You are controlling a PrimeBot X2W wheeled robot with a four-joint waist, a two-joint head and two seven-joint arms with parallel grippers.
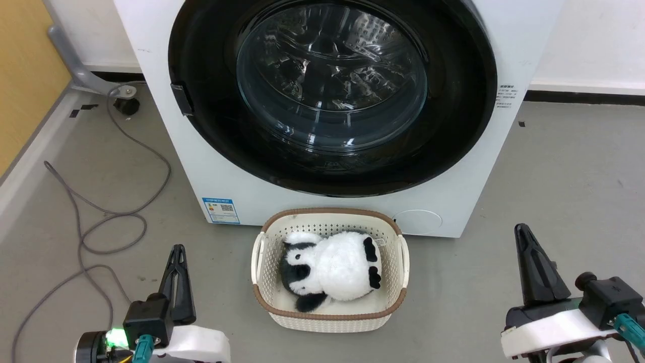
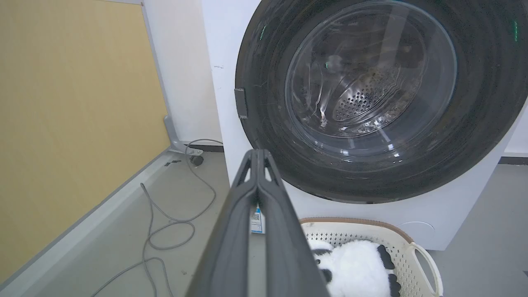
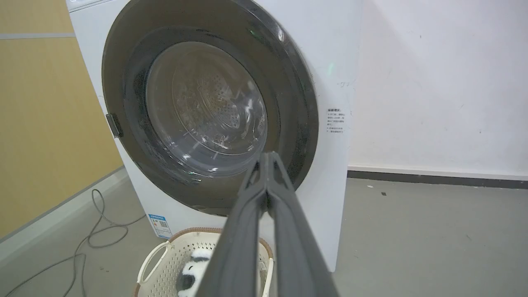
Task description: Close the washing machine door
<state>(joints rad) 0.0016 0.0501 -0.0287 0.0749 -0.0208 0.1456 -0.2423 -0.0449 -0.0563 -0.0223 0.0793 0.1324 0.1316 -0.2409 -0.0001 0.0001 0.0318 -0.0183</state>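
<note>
Even light, glints on the washing machine door [image 1: 332,96] (wrist views hazy)

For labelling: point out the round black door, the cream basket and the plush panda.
Round glossy black door [image 1: 458,116], head view: right band.
Cream plastic basket [image 1: 327,321], head view: near wall.
Plush panda [image 1: 342,267], head view: white body.
</note>
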